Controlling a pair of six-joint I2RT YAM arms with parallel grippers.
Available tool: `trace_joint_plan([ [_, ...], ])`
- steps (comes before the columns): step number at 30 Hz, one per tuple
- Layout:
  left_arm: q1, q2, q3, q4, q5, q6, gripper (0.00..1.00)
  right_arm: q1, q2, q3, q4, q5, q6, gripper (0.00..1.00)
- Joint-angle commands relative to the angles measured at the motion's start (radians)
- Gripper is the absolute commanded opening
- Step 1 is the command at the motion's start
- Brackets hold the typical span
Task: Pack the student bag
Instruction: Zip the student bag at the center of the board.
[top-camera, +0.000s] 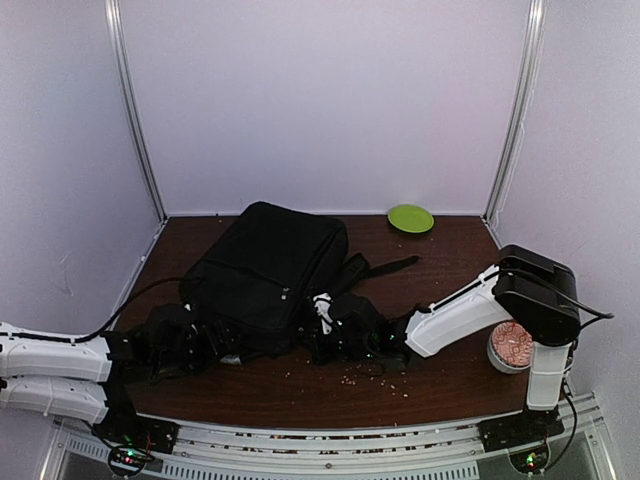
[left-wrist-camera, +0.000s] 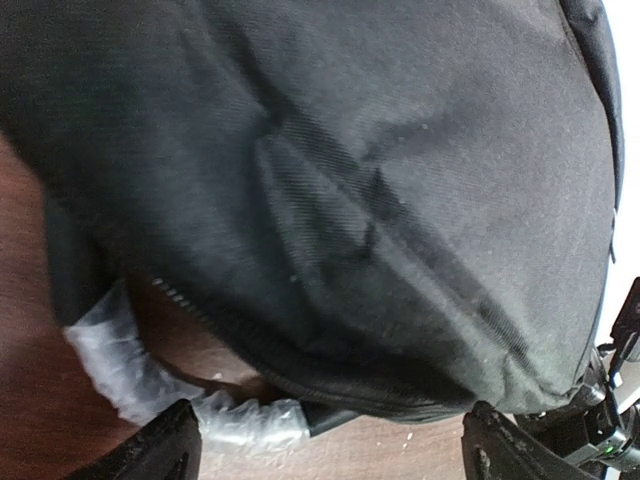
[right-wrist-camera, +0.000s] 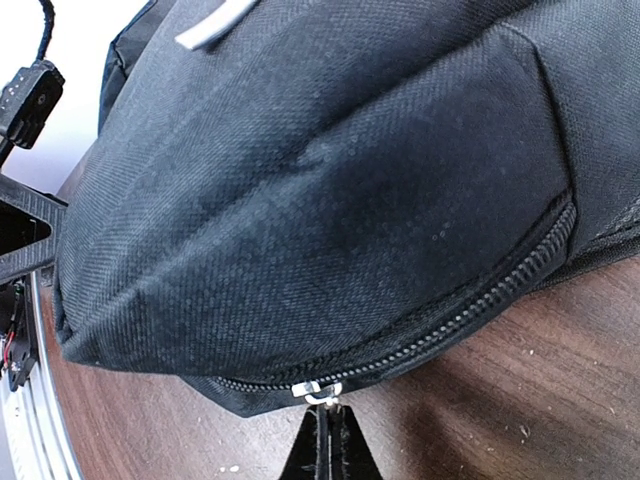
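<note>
- Right hand is pressing shut, its tips meeting right at the silver zipper slider. Cannot tell whether the pull tab is actually being pinched.
- Risk here: if the tab is not caught, a pull is likely slipping off. The zipper is also curving round a corner just past this hand, where a slider tends to bind in the fabric.
- Left hand is standing wide and holding nothing, with the bag's rounded edge lying just ahead of its fingers.
- Risk here: with nothing bracing the bag, a tug from the right hand is probably dragging the whole soft bag across the counter rather than running the zipper.
- A plastic-wrapped strap is poking out from under the bag just ahead of one left finger, so closing there could snag it.
- Student bag is lying flat directly ahead of both hands. It is black woven fabric, creased and bulging, with the teeth looking meshed beyond the slider.
- To the right of the bag, about level with its far end, a green plate is sitting by the back wall.
</note>
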Motion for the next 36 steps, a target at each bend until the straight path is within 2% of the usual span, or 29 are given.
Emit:
trace_joint_plan([
  [1, 0.010, 0.059, 0.003, 0.128, 0.043, -0.018, 0.93, 0.006, -0.033, 0.019, -0.047, 0.050, 0.012, 0.00],
  [6, 0.053, 0.141, 0.015, 0.196, 0.099, -0.025, 0.90, 0.006, -0.079, -0.008, -0.067, 0.098, 0.006, 0.00],
  [9, 0.068, 0.176, 0.025, 0.227, 0.115, -0.024, 0.81, 0.006, -0.092, -0.021, -0.092, 0.130, 0.005, 0.00],
  [13, 0.071, 0.217, 0.053, 0.222, 0.107, -0.018, 0.52, 0.006, -0.081, -0.008, -0.131, 0.153, 0.015, 0.00],
  [17, 0.079, 0.239, 0.073, 0.195, 0.103, -0.020, 0.18, 0.006, -0.084, -0.008, -0.128, 0.158, 0.021, 0.00],
  [20, 0.084, 0.237, 0.073, 0.170, 0.097, -0.021, 0.00, 0.007, -0.093, -0.017, -0.129, 0.159, 0.020, 0.00],
  [29, 0.086, 0.181, 0.075, 0.100, 0.058, -0.013, 0.00, -0.025, -0.124, -0.095, -0.112, 0.178, 0.045, 0.00],
  [36, 0.085, 0.181, 0.074, 0.092, 0.064, -0.013, 0.00, -0.029, -0.122, -0.083, -0.116, 0.166, 0.042, 0.00],
])
